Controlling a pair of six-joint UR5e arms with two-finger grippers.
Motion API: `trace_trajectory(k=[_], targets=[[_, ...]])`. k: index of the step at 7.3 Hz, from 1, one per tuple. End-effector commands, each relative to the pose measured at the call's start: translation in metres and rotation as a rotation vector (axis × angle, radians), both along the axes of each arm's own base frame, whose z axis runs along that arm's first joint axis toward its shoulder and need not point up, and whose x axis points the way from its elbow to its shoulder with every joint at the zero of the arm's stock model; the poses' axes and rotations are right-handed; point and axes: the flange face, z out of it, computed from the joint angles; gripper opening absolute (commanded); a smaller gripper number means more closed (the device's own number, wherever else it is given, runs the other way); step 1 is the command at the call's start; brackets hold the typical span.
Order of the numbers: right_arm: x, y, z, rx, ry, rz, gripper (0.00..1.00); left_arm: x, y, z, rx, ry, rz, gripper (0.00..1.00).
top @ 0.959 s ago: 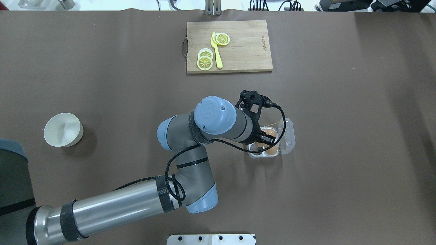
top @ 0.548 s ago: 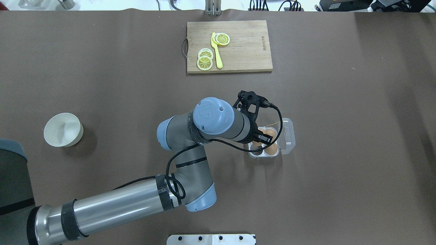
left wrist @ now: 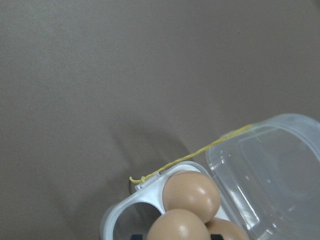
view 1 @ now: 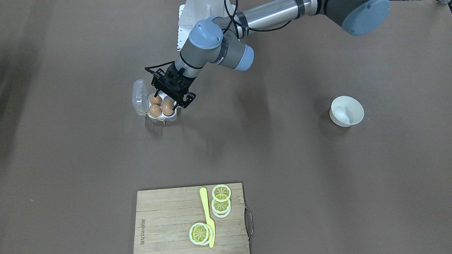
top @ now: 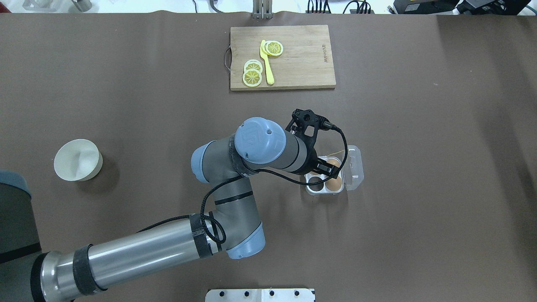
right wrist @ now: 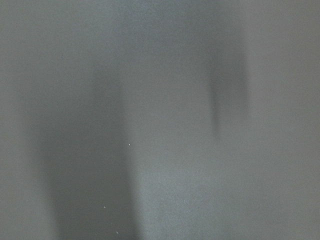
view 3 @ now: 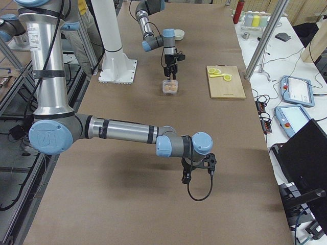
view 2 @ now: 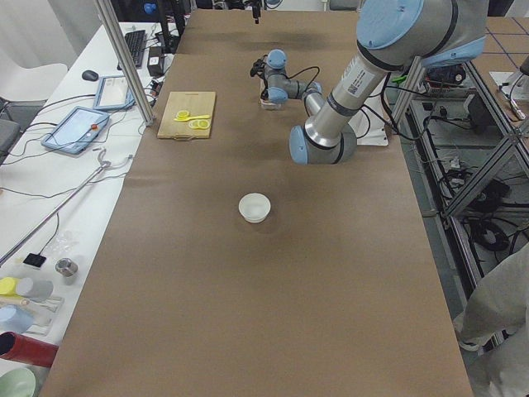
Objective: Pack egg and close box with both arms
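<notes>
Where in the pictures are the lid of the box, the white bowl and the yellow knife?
box lid [top: 355,170], overhead view, middle of the clear panel.
white bowl [top: 67,161], overhead view, inner wall.
yellow knife [top: 268,71], overhead view, handle.

left arm [top: 260,142]: the wrist section sits slightly further toward the robot's left and slightly nearer the cutting board [top: 302,63] than one second ago. left gripper [view 1: 164,104]: displaced with it by the same small amount, now over the far-left part of the box [top: 354,167]. near-left cell [top: 314,181]: partly covered before, now exposed as a full dark round. cable [top: 345,147]: the loop follows the wrist.
</notes>
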Motion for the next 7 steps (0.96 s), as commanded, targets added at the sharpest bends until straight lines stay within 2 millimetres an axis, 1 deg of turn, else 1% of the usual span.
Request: trace_trajectory(k=[1,2,3,4,5,6,7], targets=[[0.000,0.001,0.001,-0.002,0.000,0.000,1.00,-0.010,-0.002,-0.004,0.006,0.014,-0.002,0.96],[0.000,0.001,0.001,-0.002,0.000,0.000,1.00,-0.021,-0.006,0.001,-0.002,0.021,0.024,0.97],[0.000,0.001,0.002,-0.003,0.000,0.000,1.00,-0.045,-0.021,0.008,-0.018,0.027,0.054,0.97],[0.000,0.001,0.002,-0.004,0.001,0.001,1.00,-0.076,-0.047,0.022,-0.045,0.026,0.087,0.97],[0.000,0.001,0.001,-0.003,-0.001,0.001,1.00,-0.113,-0.082,0.041,-0.077,0.021,0.109,0.97],[0.000,0.001,0.002,-0.004,0.001,0.001,1.00,-0.151,-0.112,0.060,-0.052,0.012,0.132,0.97],[0.000,0.001,0.001,-0.001,-0.001,-0.001,1.00,-0.192,-0.141,0.087,-0.044,-0.002,0.147,0.97]])
